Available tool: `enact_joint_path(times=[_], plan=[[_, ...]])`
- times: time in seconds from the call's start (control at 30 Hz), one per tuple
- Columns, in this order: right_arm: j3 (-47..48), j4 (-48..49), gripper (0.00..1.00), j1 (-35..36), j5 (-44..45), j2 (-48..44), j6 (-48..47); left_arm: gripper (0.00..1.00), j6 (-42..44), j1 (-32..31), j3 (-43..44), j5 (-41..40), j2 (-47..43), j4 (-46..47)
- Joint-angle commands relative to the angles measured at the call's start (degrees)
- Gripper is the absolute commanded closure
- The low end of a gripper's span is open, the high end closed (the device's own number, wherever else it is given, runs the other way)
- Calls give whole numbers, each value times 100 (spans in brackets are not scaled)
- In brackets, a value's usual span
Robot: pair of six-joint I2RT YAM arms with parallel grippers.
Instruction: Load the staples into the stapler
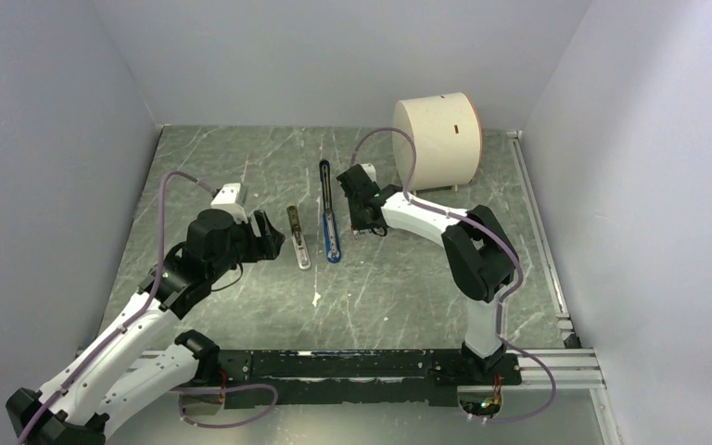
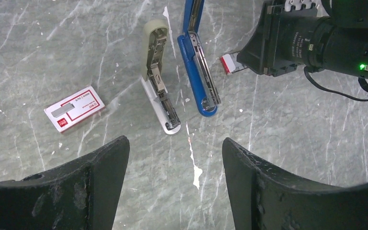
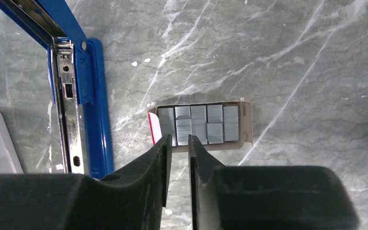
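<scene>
Since the right claw (image 3: pixel 179 140) is set with its jaws at a narrow slit, right at the near edge of the staples (image 3: pixel 199 123) in their open box (image 3: pixel 247 122), the step in hand is judged to be the lifting of one strip; whether a strip is pinched between the tips cannot be told, because that spot is covered by the tips. For a good result only a single strip should be taken, by its long flat sides, and kept level so that it is not snapped; the light box may be dragged along, so a slow, straight lift is advised. The left claw (image 2: pixel 175 142) is spread wide and empty above the bench (image 2: pixel 316 143), near a white stapler (image 2: pixel 160 91) and a closed staple packet (image 2: pixel 74 109). The stapler (image 1: pixel 332 236) is laid on the bench just beside the box, on its left, between the two claws, and is open, with its top arm sticking up at an angle. Its long axis is seen from above to run almost straight away from the arm bases: the rounded blue end is pointed toward the bases, the black arm (image 1: pixel 324 181) toward the far wall. The strip should therefore be turned parallel to this axis before it is laid into the channel.
</scene>
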Motion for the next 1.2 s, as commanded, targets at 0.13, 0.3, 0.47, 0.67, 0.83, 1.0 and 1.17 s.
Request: enact_joint_path(times=[0.13, 0.3, 0.47, 0.67, 0.83, 1.0, 1.17], plan=[[79, 21, 72, -46, 57, -11, -236, 24, -65, 25, -57, -88, 23, 269], [35, 88, 70, -49, -93, 84, -276, 24, -39, 17, -101, -162, -34, 247], [50, 130, 68, -54, -80, 165, -324, 24, -38, 19, -91, -206, -37, 164], [27, 161, 72, -55, -34, 215, -328, 24, -75, 17, -110, -311, -23, 194], [65, 187, 70, -64, -39, 284, -341, 24, -95, 17, -102, -309, 25, 159], [179, 143, 64, -64, -41, 423, -399, 24, -127, 21, -120, -355, 10, 141], [203, 155, 62, -72, -65, 507, -411, 24, -178, 20, -181, -503, -111, 176]])
